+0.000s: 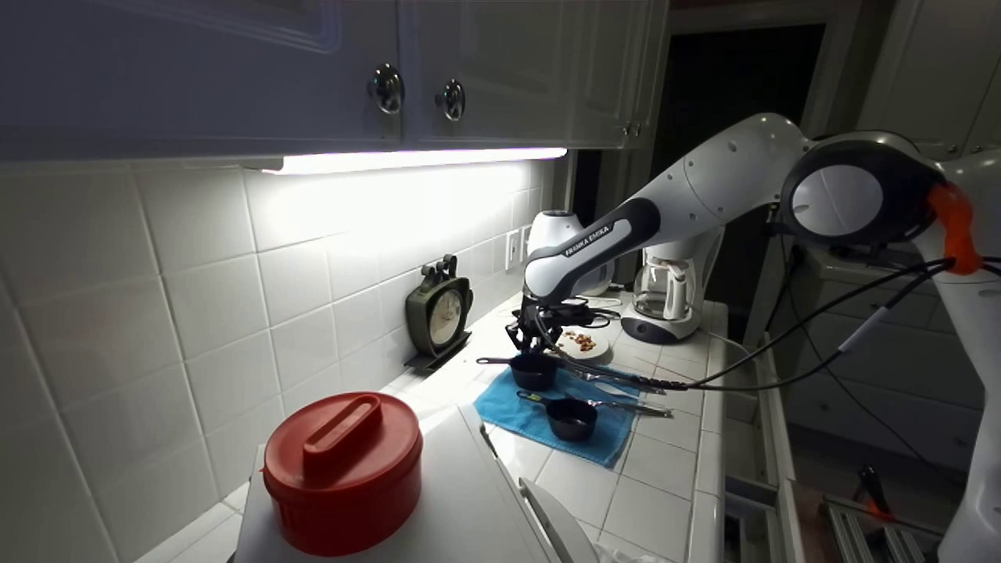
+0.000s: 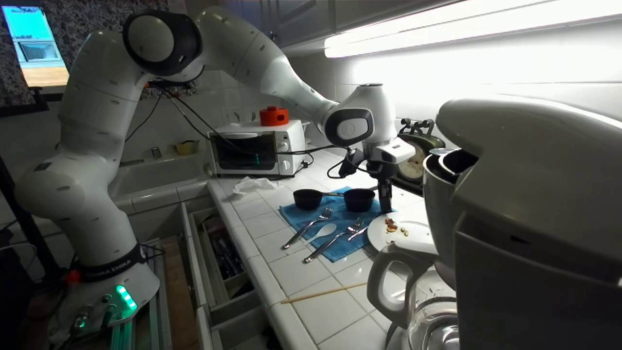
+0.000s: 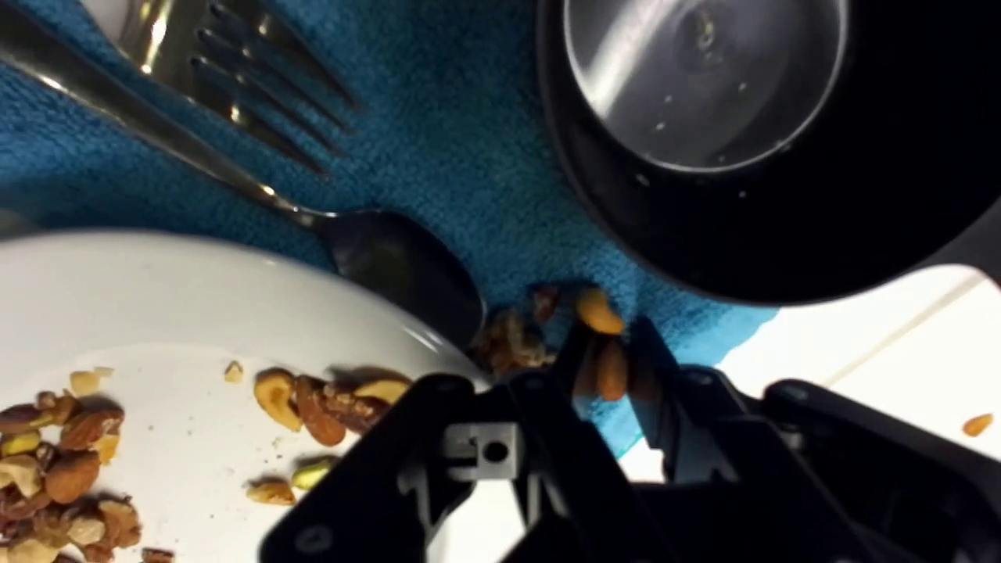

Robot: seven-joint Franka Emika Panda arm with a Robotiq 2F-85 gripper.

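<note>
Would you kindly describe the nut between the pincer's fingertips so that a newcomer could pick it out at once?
In the wrist view, start from the white plate and follow its rim right to the black pincer. Between its fingertips, against the blue cloth, is the brown nut. Its straight oval shape sets it apart from the curved yellowish nut just past the tips.

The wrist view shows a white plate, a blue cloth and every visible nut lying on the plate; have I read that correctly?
Not quite: the visible nuts are not all on the white plate. The wrist view shows stray nuts off it near the gripper, and a single nut at the right on white tiles. The blue cloth is there, as you say.
</note>
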